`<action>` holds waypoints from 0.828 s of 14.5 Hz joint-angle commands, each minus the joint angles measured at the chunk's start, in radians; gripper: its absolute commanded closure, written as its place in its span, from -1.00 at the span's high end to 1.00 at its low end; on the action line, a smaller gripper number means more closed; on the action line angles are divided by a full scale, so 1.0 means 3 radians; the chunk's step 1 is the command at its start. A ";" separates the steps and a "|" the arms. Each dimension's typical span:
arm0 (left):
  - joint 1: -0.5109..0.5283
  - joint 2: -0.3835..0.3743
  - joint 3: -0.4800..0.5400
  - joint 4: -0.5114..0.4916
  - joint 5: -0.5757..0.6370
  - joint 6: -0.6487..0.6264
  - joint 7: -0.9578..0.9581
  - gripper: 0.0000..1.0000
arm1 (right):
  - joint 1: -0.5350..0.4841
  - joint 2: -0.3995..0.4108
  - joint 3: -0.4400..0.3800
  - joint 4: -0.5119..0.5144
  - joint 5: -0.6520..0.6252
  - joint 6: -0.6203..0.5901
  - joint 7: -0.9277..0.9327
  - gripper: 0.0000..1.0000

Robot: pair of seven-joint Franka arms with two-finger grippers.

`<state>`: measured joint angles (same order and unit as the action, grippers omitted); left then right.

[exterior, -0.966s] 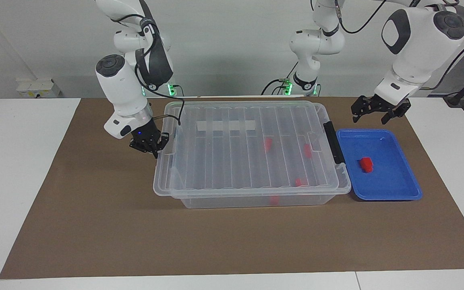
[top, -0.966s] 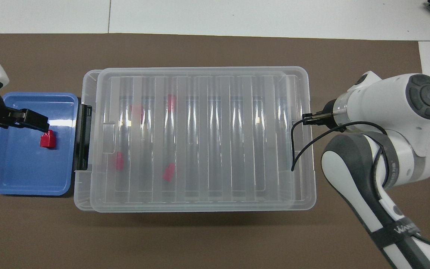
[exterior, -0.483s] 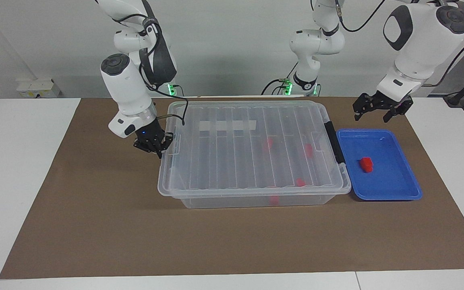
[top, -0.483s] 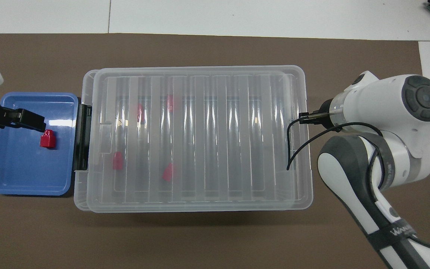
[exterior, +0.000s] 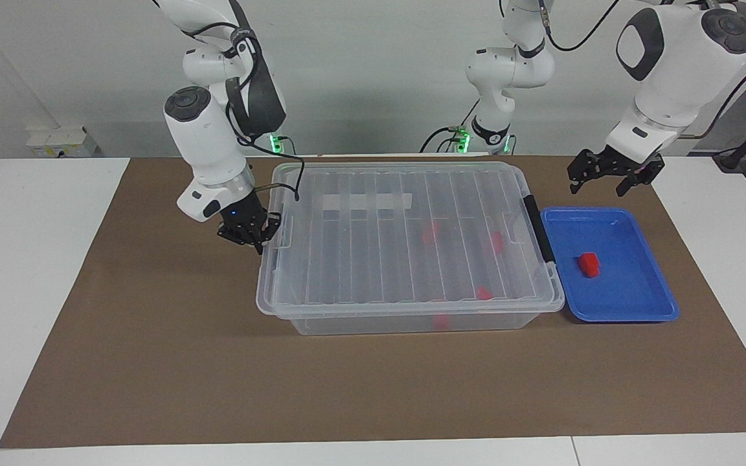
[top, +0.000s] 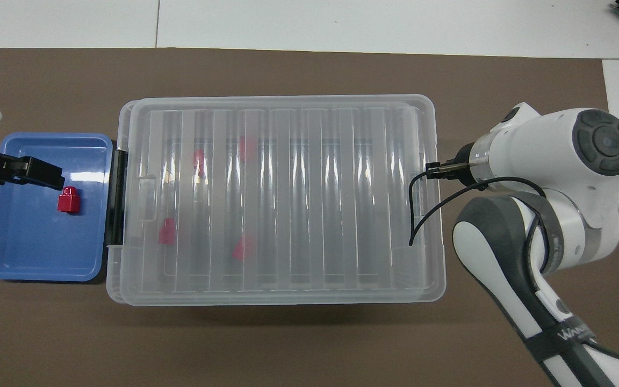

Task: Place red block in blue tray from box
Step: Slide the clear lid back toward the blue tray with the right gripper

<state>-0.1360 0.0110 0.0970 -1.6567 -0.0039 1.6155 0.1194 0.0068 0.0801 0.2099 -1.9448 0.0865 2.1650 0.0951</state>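
Observation:
The box (exterior: 405, 320) is a clear bin with its ribbed lid (exterior: 373, 259) lying on top. Several red blocks show through the lid, one of them (top: 167, 231) near the black latch (top: 117, 199). One red block (exterior: 588, 264) (top: 67, 200) lies in the blue tray (exterior: 632, 307) (top: 35, 258), which stands beside the box's latch end. My right gripper (exterior: 251, 236) is shut and pressed against the lid's end away from the tray. My left gripper (exterior: 596, 188) hangs open over the tray, holding nothing.
A brown mat (exterior: 153, 362) covers the table under box and tray, with white table surface (exterior: 30, 272) at both ends. A strip of whitish light (exterior: 366, 202) is on the lid. A black cable (top: 422, 209) from the right wrist loops over the lid's end.
My right gripper has pushed the lid along the box toward the tray end, so it now sits nearly square on the box. My left gripper has risen slightly.

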 commanded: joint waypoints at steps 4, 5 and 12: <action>-0.0002 -0.0062 0.0009 -0.0046 0.0013 -0.0001 -0.0015 1.00 | -0.0028 0.0035 0.0037 0.0035 0.0080 -0.0053 0.0056 -0.49; -0.0002 -0.0062 0.0009 -0.0046 0.0013 -0.0001 -0.0015 1.00 | -0.0028 0.0004 0.0022 0.0035 0.0075 -0.0109 0.0061 0.03; -0.0002 -0.0067 0.0009 -0.0046 0.0013 -0.0001 -0.0015 1.00 | -0.0028 -0.0282 -0.0377 0.0142 -0.0002 -0.0477 -0.0025 1.00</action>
<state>-0.1360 0.0104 0.0970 -1.6567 -0.0039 1.6155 0.1194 0.0047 0.0216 0.1199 -1.9211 0.0866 2.0692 0.0953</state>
